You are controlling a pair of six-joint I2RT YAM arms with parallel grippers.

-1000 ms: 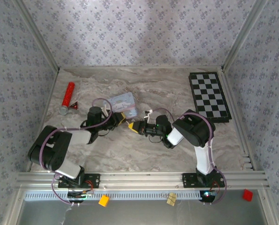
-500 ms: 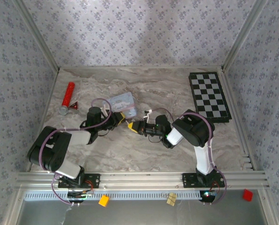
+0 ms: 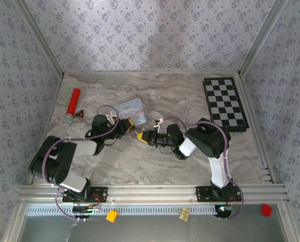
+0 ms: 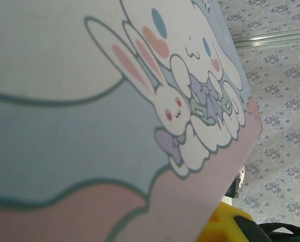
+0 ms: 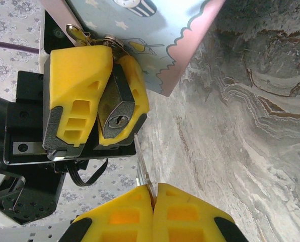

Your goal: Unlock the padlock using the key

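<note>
Left gripper (image 3: 128, 123) clamped on the padlock (image 5: 116, 108): body pinched between its yellow fingers (image 5: 74, 96), keyhole facing the right wrist camera. Right gripper (image 5: 152, 189) pinched tight on the key (image 5: 142, 166); blade sticks out toward the padlock, tip just short of it, not in the keyhole. Pale blue cartoon tin (image 5: 155, 30) sits right behind the padlock. Marble table (image 5: 250, 101) beside.

My right fingers (image 5: 188, 214) swallow most of the key (image 5: 142, 169), and the edge crops them at six o'clock. On the padlock (image 5: 116, 107), the shackle (image 5: 111, 40) at twelve o'clock mostly hides between my left fingers (image 5: 74, 101).
</note>
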